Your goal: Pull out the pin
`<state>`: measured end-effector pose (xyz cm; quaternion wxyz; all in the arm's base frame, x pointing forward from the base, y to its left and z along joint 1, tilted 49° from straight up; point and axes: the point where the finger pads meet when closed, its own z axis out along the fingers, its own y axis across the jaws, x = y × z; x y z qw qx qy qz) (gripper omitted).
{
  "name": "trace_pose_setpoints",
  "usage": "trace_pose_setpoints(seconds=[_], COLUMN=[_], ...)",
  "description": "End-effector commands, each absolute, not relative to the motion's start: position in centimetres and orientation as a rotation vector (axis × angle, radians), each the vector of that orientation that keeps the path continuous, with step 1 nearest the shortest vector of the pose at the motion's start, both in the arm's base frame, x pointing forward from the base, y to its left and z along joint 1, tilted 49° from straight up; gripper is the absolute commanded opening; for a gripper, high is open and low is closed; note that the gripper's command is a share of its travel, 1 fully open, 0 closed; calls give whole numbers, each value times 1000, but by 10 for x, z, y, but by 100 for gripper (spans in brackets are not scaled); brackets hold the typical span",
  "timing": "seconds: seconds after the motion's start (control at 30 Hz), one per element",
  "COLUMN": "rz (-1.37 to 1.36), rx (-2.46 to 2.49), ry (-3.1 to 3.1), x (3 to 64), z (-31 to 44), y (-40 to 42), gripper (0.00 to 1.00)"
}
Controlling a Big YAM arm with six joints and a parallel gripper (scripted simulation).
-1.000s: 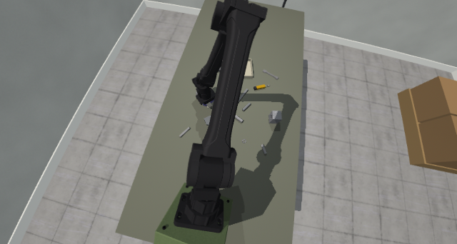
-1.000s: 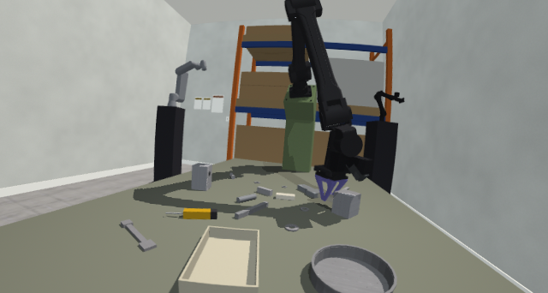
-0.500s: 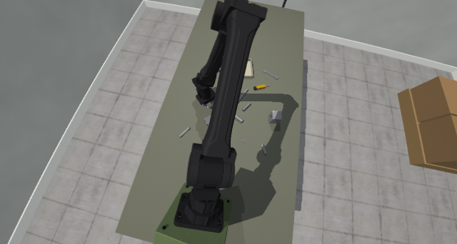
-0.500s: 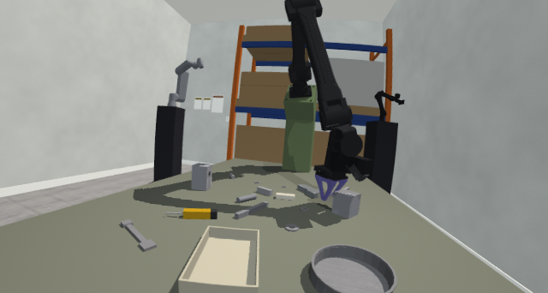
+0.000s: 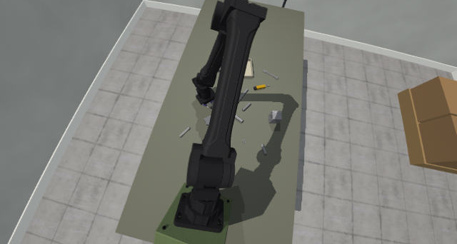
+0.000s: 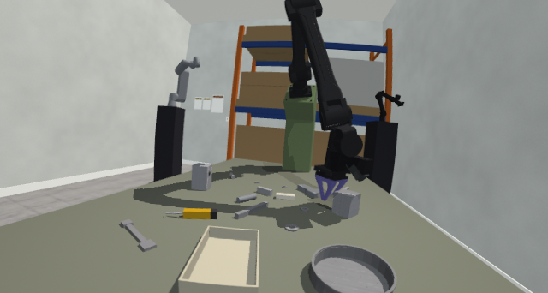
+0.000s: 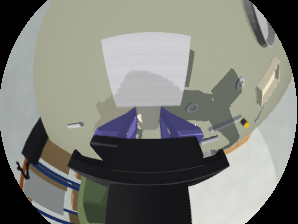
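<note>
A light grey block (image 6: 348,204) (image 7: 147,63) stands on the olive table (image 6: 86,250) right of its middle. In the top view the arm hides most of the block (image 5: 207,120). My gripper (image 6: 329,194) (image 7: 148,110) (image 5: 204,103), with purple fingers, is low at the block's side. It is shut on the short pale pin (image 7: 150,121), which shows between the fingertips in the wrist view and points at the block's face. I cannot tell whether the pin's far end is in the hole.
A second grey block (image 5: 274,116) (image 6: 201,176) stands apart. Also on the table are a yellow-handled tool (image 5: 260,87) (image 6: 197,214), a beige tray (image 6: 190,265), a round grey dish (image 6: 316,260), a dog-bone piece (image 6: 138,235) and several loose grey bars (image 6: 264,191) (image 5: 184,131).
</note>
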<state>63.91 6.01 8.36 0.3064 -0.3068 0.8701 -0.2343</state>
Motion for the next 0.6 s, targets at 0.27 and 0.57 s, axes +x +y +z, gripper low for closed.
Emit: trace_pose_setpoints(seconds=[0.27,0.57], rz=[-623,-622], rx=[-784,-785], ry=[2309,2304], x=[640,635], z=[83,81], y=[56,51], gripper=[0,0])
